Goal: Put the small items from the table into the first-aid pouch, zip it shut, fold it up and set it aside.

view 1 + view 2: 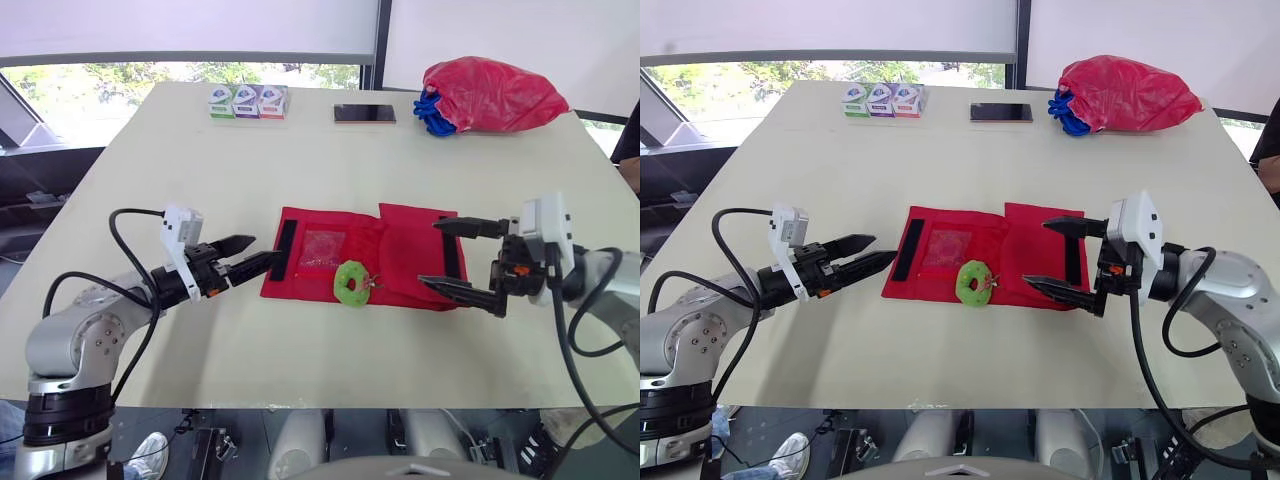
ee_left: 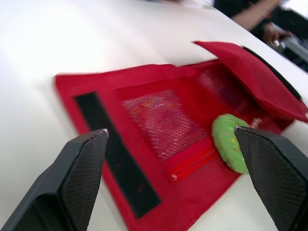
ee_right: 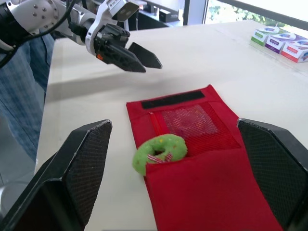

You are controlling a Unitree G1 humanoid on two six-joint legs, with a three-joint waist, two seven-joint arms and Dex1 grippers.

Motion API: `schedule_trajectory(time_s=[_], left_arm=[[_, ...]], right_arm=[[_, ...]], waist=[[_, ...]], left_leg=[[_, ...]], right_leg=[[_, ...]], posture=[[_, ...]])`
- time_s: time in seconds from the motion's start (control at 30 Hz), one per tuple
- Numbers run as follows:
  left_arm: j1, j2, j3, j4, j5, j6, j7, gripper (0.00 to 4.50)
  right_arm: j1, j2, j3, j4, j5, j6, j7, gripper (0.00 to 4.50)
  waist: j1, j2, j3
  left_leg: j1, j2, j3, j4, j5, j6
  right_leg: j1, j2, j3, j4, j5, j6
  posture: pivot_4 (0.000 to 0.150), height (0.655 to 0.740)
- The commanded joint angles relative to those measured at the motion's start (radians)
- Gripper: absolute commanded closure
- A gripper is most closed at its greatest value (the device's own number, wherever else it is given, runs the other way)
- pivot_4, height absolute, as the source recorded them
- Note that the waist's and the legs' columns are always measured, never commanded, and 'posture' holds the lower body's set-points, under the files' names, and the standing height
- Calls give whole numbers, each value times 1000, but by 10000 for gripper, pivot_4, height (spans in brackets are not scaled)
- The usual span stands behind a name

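The red first-aid pouch [image 1: 330, 262] lies at the table's middle with its right part [image 1: 415, 250] folded over to the left. A mesh pocket [image 1: 322, 248] holds something pale. A green ring-shaped item [image 1: 352, 283] rests on the pouch's near edge, beside the folded flap [image 3: 211, 187]. My left gripper [image 1: 266, 249] is open, its tips just at the pouch's left end by a black strip [image 1: 287, 250]. My right gripper [image 1: 430, 254] is open, one finger on each side of the pouch's right end, holding nothing.
At the table's far edge are three small boxes [image 1: 248, 101], a phone [image 1: 364, 114] and a red plastic bag [image 1: 492, 95] with something blue [image 1: 430, 112] beside it. A person's arm [image 1: 630, 140] shows at the right edge.
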Motion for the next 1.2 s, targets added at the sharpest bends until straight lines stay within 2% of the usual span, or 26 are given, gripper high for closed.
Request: schedule_trajectory(time_s=[0.03,0.23,0.33,0.67,0.7,0.77,0.87,0.9,1.0,1.1,1.2], left_arm=[[-32,-35,25,39,-62,121,87,0],[-125,-131,89,155,-159,342,253,0],[-151,-153,110,172,-222,442,274,0],[-239,-223,176,277,-291,600,339,0],[-244,-231,189,283,-297,612,346,4018],[-252,-243,210,290,-306,630,361,8332],[-273,-262,251,302,-333,651,379,19778],[-280,-269,265,303,-342,658,386,25606],[-283,-274,283,296,-352,674,401,39075],[-265,-255,276,273,-351,687,388,44369],[-257,-226,275,270,-352,700,370,44369]], right_arm=[[-50,-27,-16,21,9,15,15,629],[-103,-37,13,56,-15,7,48,629],[-113,-40,15,59,-23,1,66,629],[-159,-9,38,31,-35,-7,54,629],[-171,-3,42,32,-36,-5,49,0],[-190,6,50,34,-38,0,42,0],[-222,22,71,36,-46,7,31,0],[-229,26,77,37,-48,10,29,0],[-246,33,89,42,-53,13,27,0],[-264,46,103,56,-60,11,25,0],[-277,67,125,78,-79,5,18,0]], waist=[[0,0,0],[2,0,0],[1,0,0],[6,0,0],[5,0,0],[5,0,0],[3,0,0],[4,0,0],[5,0,0],[3,0,0],[1,0,0]], left_leg=[[0,0,0,0,0,0],[-1,-1,-2,0,0,0],[-1,-1,-3,0,0,0],[-1,-3,-3,0,0,-1],[-1,-3,-3,0,0,-1],[-1,-4,-4,0,1,-2],[-2,-4,-5,0,2,-4],[-2,-4,-5,0,2,-4],[-2,-4,-6,0,2,-4],[-2,-4,-6,0,3,-5],[-2,-4,-6,0,3,-5]], right_leg=[[0,0,0,0,1,1],[0,-1,-2,0,2,3],[0,-1,-2,0,2,3],[1,-3,-2,0,2,3],[1,-3,-3,0,2,3],[0,-4,-3,0,2,3],[0,-4,-4,0,2,3],[0,-4,-4,0,2,3],[0,-4,-5,0,2,2],[0,-5,-4,0,2,2],[0,-5,-5,0,2,2]], posture=[[1500,7400],[1500,7400],[1500,7400],[1500,7400],[1500,7400],[1500,7400],[1500,7400],[1500,7400],[1500,7400],[1500,7400],[1500,7400]])
